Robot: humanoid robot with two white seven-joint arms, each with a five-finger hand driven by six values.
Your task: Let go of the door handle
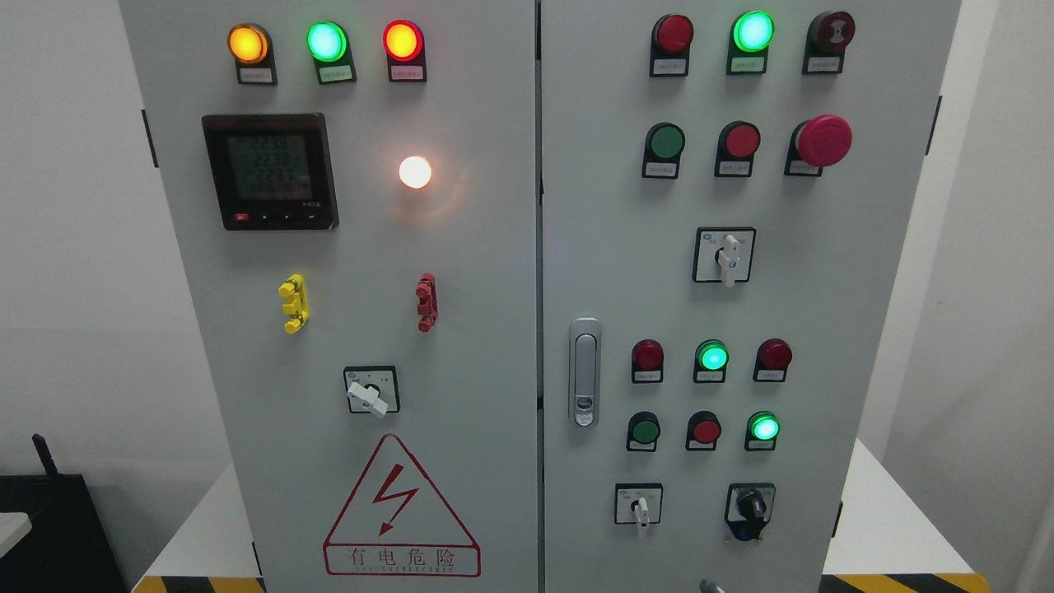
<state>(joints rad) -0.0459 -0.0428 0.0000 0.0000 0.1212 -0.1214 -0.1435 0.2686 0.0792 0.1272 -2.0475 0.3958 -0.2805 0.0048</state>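
A silver door handle [585, 372] lies flush and upright at the left edge of the right cabinet door [823, 296], with nothing touching it. Both grey doors look closed, with a dark seam [539, 247] between them. Neither arm shows in the head view. Only a small grey tip [710, 586] pokes in at the bottom edge, right of the middle and well below the handle. It may be part of my right hand.
The left door [461, 272] carries lit lamps, a meter display [270, 171], yellow and red clips, a rotary switch and a warning triangle. The right door carries buttons, lamps, a red emergency stop [823, 140] and selector switches. A white base [889, 527] with a hazard-striped edge lies below.
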